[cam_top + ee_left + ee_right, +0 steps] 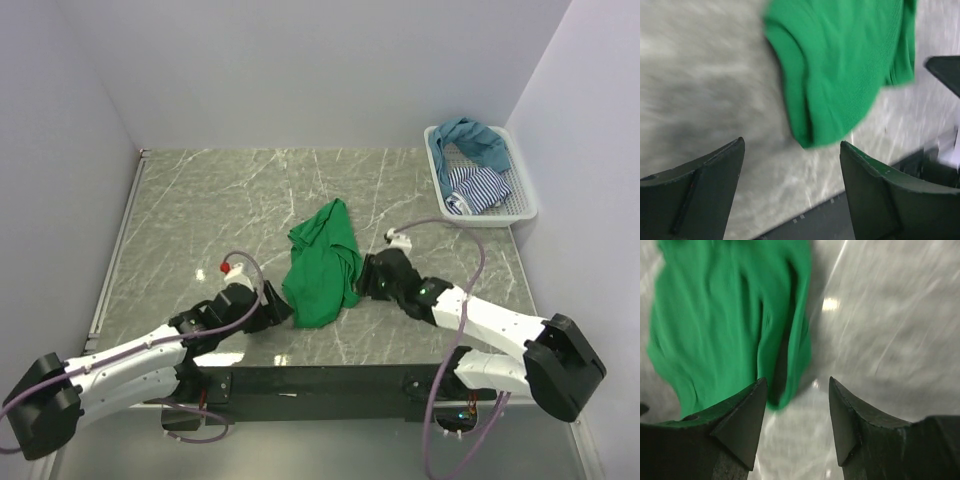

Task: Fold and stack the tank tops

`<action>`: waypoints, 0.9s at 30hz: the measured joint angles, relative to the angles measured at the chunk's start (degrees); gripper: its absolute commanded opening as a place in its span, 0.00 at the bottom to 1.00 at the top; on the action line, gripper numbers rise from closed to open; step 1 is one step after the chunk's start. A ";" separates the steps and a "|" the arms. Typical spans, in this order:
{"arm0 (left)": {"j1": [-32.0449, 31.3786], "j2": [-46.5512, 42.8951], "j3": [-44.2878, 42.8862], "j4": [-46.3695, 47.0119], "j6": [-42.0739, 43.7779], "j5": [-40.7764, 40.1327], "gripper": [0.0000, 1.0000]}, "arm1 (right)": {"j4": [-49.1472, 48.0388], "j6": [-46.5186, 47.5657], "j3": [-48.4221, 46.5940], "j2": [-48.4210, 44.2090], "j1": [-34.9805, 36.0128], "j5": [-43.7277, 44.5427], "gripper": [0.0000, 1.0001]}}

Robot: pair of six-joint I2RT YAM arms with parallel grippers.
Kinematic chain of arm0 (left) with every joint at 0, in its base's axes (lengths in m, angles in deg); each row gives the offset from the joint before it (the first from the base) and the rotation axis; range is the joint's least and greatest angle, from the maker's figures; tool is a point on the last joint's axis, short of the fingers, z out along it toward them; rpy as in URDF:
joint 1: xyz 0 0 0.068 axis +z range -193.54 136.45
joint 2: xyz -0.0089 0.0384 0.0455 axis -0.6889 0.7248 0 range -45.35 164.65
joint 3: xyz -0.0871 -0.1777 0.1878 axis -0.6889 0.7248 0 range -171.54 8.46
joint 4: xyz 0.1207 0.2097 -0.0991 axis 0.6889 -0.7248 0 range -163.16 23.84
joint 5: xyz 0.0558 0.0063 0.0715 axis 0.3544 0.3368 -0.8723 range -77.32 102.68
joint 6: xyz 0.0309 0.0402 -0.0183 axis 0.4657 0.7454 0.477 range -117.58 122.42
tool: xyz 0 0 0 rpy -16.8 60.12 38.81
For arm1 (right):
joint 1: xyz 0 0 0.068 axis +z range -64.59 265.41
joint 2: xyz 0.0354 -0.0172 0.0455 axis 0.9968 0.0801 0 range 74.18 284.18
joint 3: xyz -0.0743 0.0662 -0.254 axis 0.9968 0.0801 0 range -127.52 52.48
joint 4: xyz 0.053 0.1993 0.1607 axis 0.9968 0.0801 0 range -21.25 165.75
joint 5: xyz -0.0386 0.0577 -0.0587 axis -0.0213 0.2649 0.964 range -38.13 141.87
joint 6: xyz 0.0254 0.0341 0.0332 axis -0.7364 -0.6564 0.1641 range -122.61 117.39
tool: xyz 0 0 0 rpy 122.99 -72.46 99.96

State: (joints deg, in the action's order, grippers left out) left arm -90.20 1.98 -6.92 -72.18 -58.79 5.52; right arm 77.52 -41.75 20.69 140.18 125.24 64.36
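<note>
Top external: green top (322, 265) bunched mid-table between left gripper (278, 306) and right gripper (364, 279) | both released, empty | teal top (478, 140), striped top (476, 188) in basket (527, 207) | risk: you pinch stacked layers, fold goes crooked.

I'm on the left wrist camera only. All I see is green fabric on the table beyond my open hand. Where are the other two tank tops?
Observer: Both lie in the white basket at the far right corner, the teal top at its far end and the striped top at its near end.
Operator: Where is the right hand?
Observer: The right hand is by the right edge of the green top, jaws open, holding nothing.
Operator: Is the green one folded?
Observer: No, it lies bunched in a crumpled strip near the middle of the table.
</note>
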 measured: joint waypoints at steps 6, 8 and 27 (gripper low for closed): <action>-9.29 8.72 -0.52 5.22 -3.10 -2.32 0.81 | 0.59 -5.88 5.18 -7.17 6.75 1.84 0.61; -11.41 12.24 -2.43 6.67 -4.02 -3.93 0.80 | 0.24 -7.19 5.92 -8.26 7.96 2.80 0.62; -13.70 23.10 -7.17 8.04 -7.48 -10.32 0.24 | -7.58 -8.41 6.62 4.50 9.05 6.14 0.42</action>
State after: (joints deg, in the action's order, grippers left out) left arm -103.90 25.08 -14.08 -64.14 -66.27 -4.80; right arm 69.94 -50.16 27.32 144.68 134.29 70.50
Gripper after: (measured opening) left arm 0.303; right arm 0.508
